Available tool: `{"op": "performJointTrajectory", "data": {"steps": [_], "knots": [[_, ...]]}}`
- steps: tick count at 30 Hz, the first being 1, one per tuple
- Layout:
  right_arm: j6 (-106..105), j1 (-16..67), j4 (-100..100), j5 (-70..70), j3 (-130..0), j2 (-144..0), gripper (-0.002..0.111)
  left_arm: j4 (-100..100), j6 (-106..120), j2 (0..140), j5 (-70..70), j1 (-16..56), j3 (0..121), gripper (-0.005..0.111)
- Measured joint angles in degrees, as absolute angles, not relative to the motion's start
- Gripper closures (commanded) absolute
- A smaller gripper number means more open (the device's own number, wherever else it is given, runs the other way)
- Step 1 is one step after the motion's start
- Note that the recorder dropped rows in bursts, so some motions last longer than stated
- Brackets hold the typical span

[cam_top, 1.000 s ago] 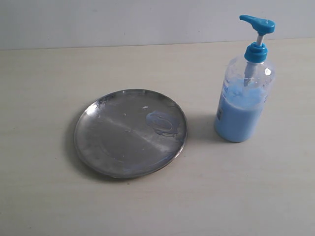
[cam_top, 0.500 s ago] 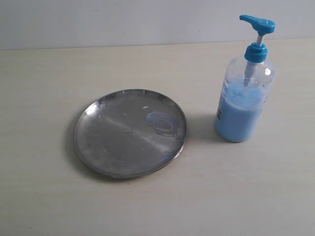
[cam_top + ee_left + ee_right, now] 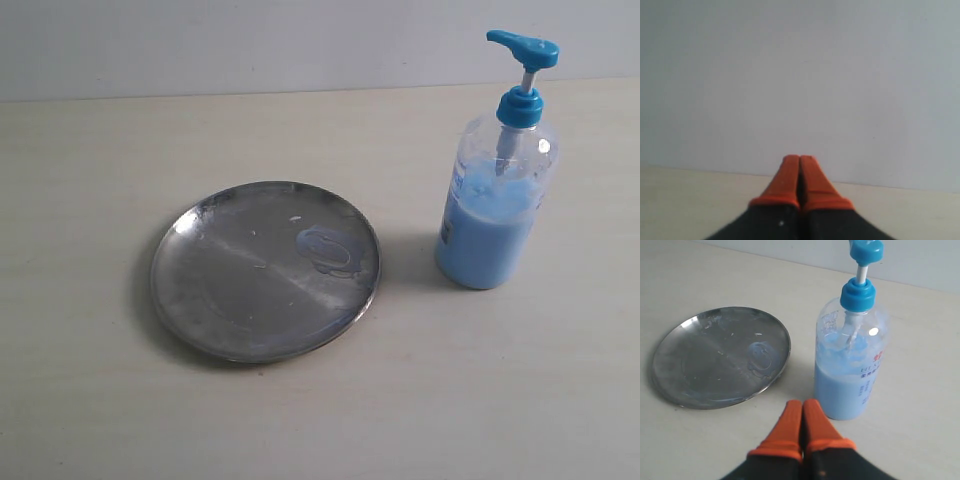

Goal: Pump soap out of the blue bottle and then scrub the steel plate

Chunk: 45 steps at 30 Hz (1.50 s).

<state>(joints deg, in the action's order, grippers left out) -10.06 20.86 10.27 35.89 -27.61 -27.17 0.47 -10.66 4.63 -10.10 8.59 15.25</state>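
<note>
Exterior view: the plate (image 3: pixel 215 290) lies flat on the pale surface (image 3: pixel 450 400), a bit left of the middle. There's a small see-through bluish blob (image 3: pixel 328 250) on its right side, close to the rim. The bottle (image 3: pixel 495 215) stands upright to the right of the plate, near it but not touching. It's a bit over half full of milky blue soap (image 3: pixel 485 250), with the pump head (image 3: pixel 522 45) up and the spout pointing left.

Left wrist view: the left pincer (image 3: pixel 799 172) is clenched, orange tips pressed together and gripping nothing. It points at a plain wall (image 3: pixel 800 75) above a strip of surface.

Right wrist view: the right pincer (image 3: pixel 802 420) is the same, clenched and empty. The bottle is right ahead of its tips and the plate sits beside the bottle, blob on the edge nearest the bottle.
</note>
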Motion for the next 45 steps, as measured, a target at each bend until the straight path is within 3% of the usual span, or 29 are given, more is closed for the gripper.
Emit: {"op": "performJointTrajectory", "data": {"steps": [22,45], "knots": [[-10.1,20.9,10.4,36.6,-27.6,-27.2,0.108,6.8,-15.2,0.3,-10.0,4.5,0.4,0.107],[-10.1,20.9,10.4,36.6,-27.6,-27.2,0.108,7.3,-14.0,0.3,-20.1,4.0,0.2,0.107]]}}
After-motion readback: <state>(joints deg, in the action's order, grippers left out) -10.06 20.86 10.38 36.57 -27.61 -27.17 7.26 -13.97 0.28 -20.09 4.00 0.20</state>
